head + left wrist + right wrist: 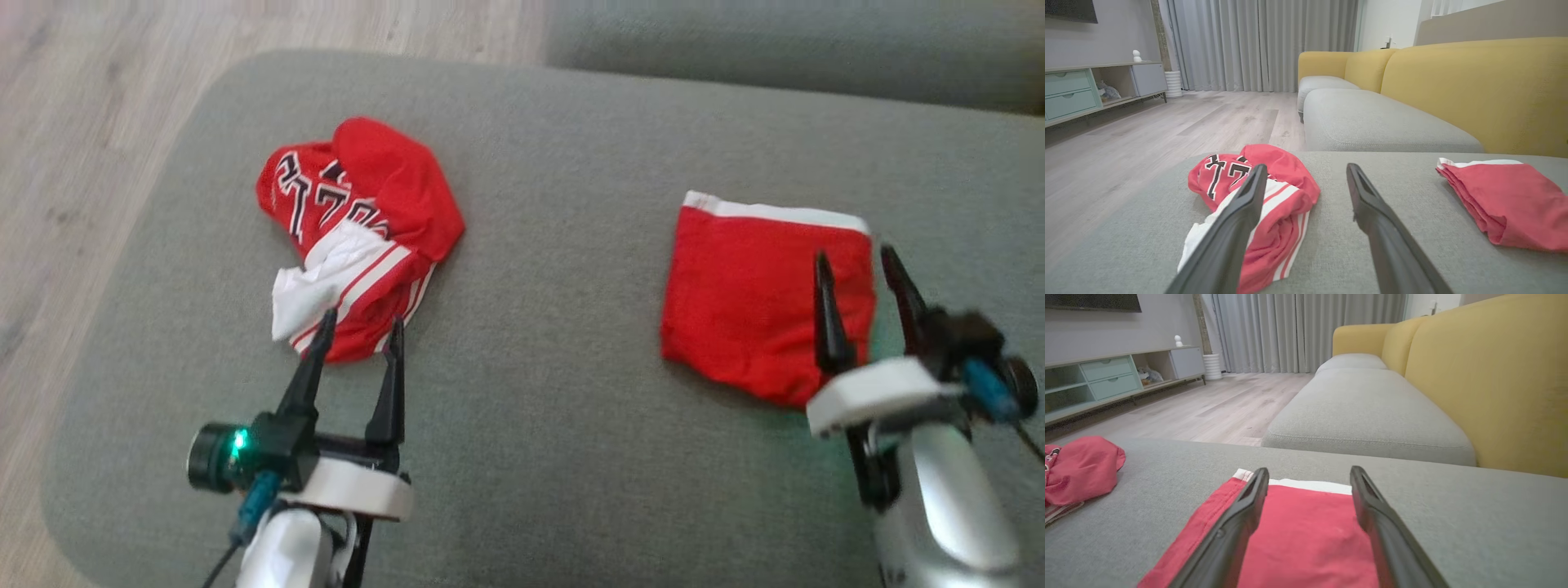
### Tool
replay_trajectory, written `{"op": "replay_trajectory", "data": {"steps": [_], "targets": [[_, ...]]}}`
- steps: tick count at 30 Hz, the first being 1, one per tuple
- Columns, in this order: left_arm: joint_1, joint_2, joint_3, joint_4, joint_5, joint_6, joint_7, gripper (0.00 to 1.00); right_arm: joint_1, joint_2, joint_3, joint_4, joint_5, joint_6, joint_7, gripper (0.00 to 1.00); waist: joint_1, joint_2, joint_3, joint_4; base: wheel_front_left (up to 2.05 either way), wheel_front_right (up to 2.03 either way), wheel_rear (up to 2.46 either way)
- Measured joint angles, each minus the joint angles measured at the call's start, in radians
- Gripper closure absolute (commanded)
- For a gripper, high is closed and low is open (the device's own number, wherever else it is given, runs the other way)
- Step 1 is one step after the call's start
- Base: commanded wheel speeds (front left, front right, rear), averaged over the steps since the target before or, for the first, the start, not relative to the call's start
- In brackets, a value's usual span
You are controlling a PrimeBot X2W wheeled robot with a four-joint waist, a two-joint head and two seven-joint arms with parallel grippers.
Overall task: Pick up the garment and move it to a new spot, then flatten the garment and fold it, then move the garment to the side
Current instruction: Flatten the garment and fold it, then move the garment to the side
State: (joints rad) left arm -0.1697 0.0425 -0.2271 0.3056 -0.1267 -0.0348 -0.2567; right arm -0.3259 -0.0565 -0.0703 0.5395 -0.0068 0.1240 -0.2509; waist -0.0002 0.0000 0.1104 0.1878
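**Right claw (852, 253) released over the folded garment (735, 294)**

Your right claw stands with its fingers spread, clamped on nothing. In the head view they lie over the garment's right part, centre right of the frame. You cannot tell whether the tips touch the cloth.

The garment lies flat on the grey cushion (555, 204). It is red and nearly square, so no long axis stands out. Its white band runs along the upper edge, sloping slightly down to the right, and that edge faces the top of the frame. The lower edge slants down to the right. In the right wrist view the band lies just past the fingertips.

Your left claw (363, 317) is also spread, at lower left. Its tips are at the near edge of a crumpled red jersey (359, 212) with white stripes and dark lettering, well apart from the garment.
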Motion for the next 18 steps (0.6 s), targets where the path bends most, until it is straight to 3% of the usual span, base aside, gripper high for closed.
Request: {"op": "replay_trajectory", "data": {"steps": [7, 18], "targets": [[0.048, 0.001, 0.000, 0.006, 0.005, 0.001, 0.000, 0.00, 0.187, 0.006, -0.013, -0.169, 0.078, 0.000, 0.000, 0.00, -0.0001, 0.0000, -0.056, -0.047, 0.00, 0.00, 0.00], [0.076, 0.001, 0.001, 0.006, 0.014, 0.001, 0.000, 0.00, 0.288, 0.011, -0.001, -0.193, 0.121, 0.000, 0.002, 0.00, 0.0001, 0.0000, -0.067, -0.067, 0.00, 0.00, 0.00]]}}
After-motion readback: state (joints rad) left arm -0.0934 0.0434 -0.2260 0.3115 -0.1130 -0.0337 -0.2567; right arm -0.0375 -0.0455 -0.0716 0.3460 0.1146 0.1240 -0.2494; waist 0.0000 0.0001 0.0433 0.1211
